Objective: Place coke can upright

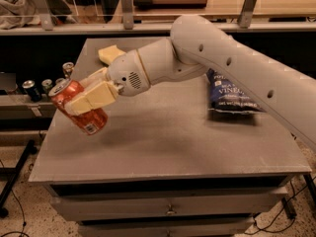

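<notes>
The coke can (85, 115) is red with a silver top and a small white label patch near its bottom. It is tilted, top to the upper left, held just above the left side of the grey table (163, 142). My gripper (81, 98) is shut on the coke can, with cream-coloured fingers (94, 98) across its upper side. The white arm reaches in from the right.
A dark blue chip bag (232, 95) lies on the right of the table, partly behind the arm. A yellow sponge (111, 53) lies at the back left. Several dark and silver cans (32, 89) stand on a lower shelf left of the table. Drawers sit below the tabletop.
</notes>
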Tool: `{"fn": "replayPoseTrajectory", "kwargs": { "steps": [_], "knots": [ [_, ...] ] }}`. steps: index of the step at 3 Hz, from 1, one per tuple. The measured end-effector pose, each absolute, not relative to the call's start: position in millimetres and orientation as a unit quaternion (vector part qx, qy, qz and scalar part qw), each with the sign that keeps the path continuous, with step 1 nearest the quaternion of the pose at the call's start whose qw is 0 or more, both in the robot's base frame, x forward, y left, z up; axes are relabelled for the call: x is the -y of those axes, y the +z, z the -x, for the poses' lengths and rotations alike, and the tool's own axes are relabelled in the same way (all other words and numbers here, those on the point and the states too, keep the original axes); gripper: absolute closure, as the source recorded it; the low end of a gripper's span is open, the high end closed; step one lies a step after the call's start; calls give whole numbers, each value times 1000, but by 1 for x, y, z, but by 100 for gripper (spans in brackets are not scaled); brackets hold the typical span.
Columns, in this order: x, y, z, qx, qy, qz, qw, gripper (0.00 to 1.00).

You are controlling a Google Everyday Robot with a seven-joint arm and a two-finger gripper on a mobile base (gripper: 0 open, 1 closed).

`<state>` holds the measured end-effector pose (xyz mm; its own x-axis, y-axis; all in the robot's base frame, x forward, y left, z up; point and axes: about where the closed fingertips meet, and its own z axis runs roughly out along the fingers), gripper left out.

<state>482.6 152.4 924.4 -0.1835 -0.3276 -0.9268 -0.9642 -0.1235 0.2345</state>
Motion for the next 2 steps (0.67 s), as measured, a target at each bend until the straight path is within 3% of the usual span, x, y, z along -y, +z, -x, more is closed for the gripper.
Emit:
{"fn": "replayPoseTrajectory", "kwargs": {
  "steps": [2],
  "knots": [
    [-157,918,-484,-575,528,506,368,100]
  ]
}}
